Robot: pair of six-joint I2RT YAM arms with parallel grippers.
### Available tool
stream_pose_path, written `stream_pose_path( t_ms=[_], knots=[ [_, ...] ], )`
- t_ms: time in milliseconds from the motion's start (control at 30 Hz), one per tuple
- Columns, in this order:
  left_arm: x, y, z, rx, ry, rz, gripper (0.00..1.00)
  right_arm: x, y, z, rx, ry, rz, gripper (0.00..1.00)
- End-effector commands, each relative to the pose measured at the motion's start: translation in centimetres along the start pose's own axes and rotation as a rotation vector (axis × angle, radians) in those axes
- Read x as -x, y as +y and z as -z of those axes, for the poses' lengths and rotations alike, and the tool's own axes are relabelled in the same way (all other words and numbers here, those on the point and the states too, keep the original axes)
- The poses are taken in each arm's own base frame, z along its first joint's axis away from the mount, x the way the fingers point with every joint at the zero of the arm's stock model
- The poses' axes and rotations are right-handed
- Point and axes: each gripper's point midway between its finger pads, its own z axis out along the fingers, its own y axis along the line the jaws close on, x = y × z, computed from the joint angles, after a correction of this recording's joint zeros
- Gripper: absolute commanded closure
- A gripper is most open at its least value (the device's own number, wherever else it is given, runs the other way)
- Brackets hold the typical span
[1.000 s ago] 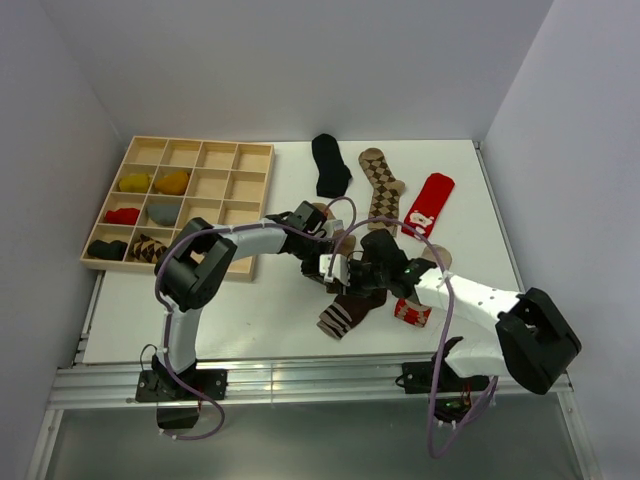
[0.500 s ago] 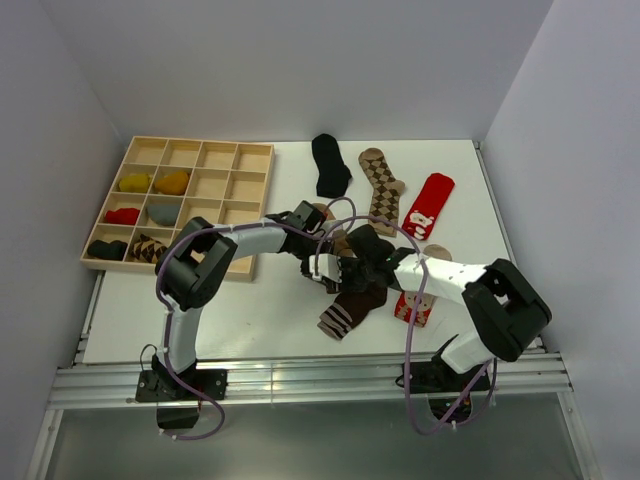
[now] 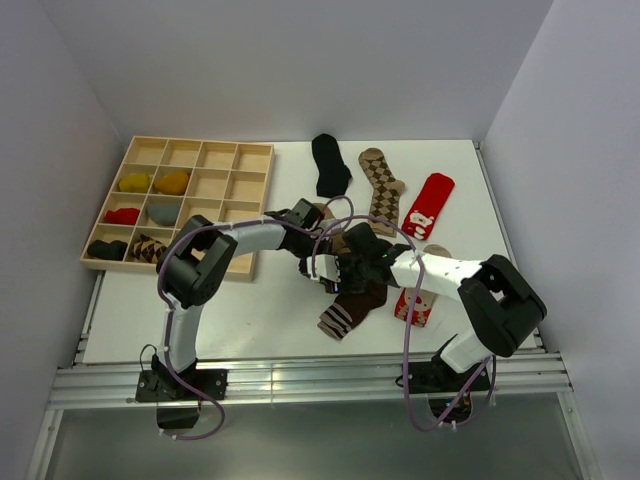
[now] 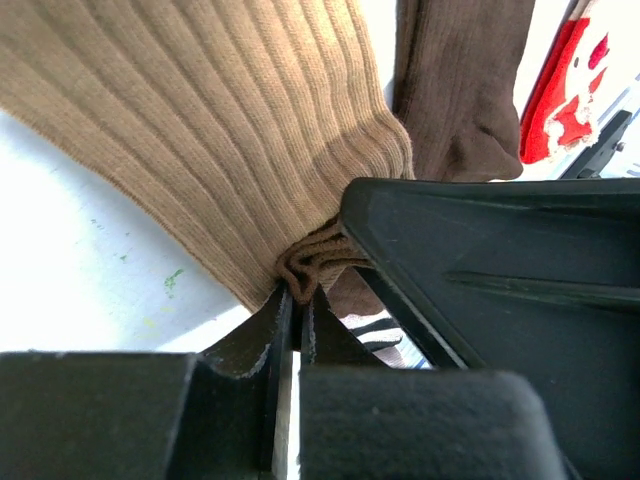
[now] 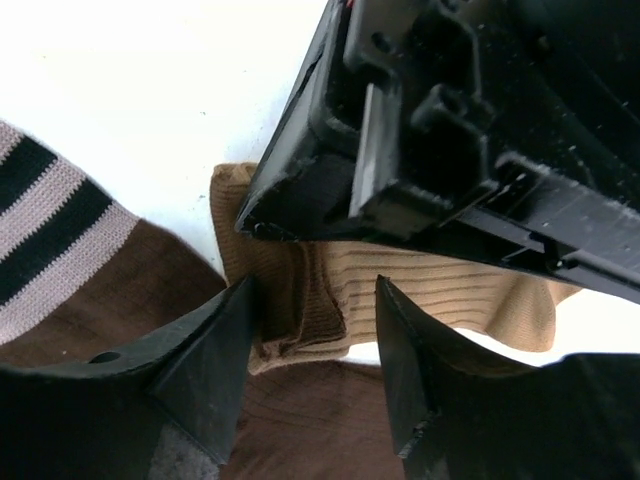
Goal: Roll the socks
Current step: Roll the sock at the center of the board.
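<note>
A ribbed tan sock (image 4: 230, 130) lies mid-table, mostly hidden under both grippers in the top view. My left gripper (image 4: 298, 295) is shut on a bunched fold of its edge; in the top view it (image 3: 318, 258) is at the table's middle. My right gripper (image 5: 315, 300) is open, its fingers straddling the folded tan sock edge (image 5: 300, 290) right beside the left gripper (image 5: 450, 130). A dark brown sock with striped toe (image 3: 348, 308) lies under them. The black sock (image 3: 328, 165), brown argyle sock (image 3: 382, 185) and red sock (image 3: 428, 205) lie flat at the back.
A pale wooden grid tray (image 3: 215, 185) stands at the left with several rolled socks in its cells. A second red sock (image 3: 410, 310) lies under the right arm near the front. The two wrists are close together, cables looping above.
My right gripper has moved left and closed in on the left gripper, its open fingers now around the tan sock's fold. The left gripper has kept its hold.
</note>
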Motion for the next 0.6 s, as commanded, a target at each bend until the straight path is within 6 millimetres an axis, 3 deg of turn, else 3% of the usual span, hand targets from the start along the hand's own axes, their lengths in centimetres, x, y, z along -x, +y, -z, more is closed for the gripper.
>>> stream_pose_path(
  t_ms=[0,167,400,567],
  knots=[
    [0.2,1.6,0.2,0.061,0.005,0.011,0.93,-1.0,0.5,0.5,0.05,0.05,0.009,0.41],
    [0.2,2.1,0.1,0.078,0.018,0.016,0.94,-0.4,0.2,1.5,0.049,0.026,0.028,0.38],
    [0.5,2.3,0.5,0.083,0.018,0.02,0.93,-1.0,0.5,1.0,0.064,0.046,0.033,0.39],
    [0.7,2.4,0.7,0.098,0.021,0.014,0.93,-0.2,-0.7,0.9,0.028,0.028,0.028,0.42]
  ],
)
